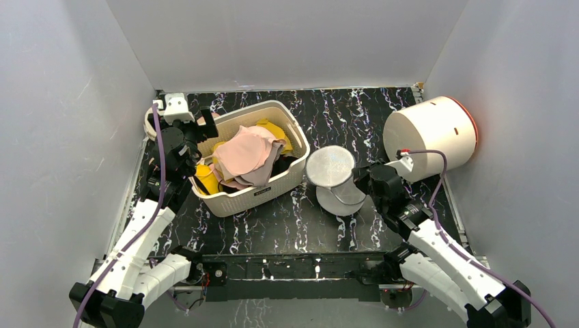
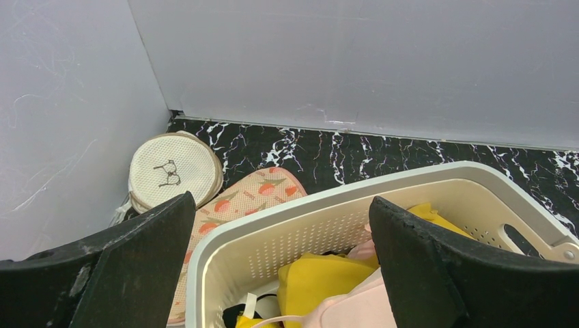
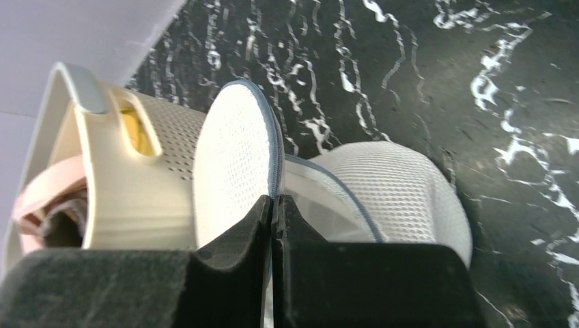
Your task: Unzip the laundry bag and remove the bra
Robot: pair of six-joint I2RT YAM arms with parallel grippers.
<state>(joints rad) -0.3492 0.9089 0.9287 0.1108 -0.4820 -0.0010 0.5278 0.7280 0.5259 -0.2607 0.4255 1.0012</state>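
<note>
My right gripper (image 3: 274, 199) clenches the laundry bag (image 3: 403, 198) by its lid rim, propping it open; left gripper (image 2: 280, 201) gapes at 9 o'clock over the basket (image 1: 252, 195), bra (image 1: 247, 154) inside.

The basket (image 1: 235, 203) stands left of centre on the surface (image 1: 287, 219), and the bra (image 1: 246, 152) lies uppermost on the garments in it. The laundry bag (image 1: 345, 199) sits just right of the basket, its lid (image 1: 330, 166) tilted up on the basket side. The right tool (image 3: 273, 201) pinches the lid's rim from the right. The left tool (image 2: 280, 199) hangs over the basket's left end, fingers apart. Two flat discs, the corner disc (image 2: 171, 169) and the near disc (image 2: 239, 201), lie touching in the rear left corner. A cylindrical container (image 1: 427, 137) lies on its side at the rear right.
</note>
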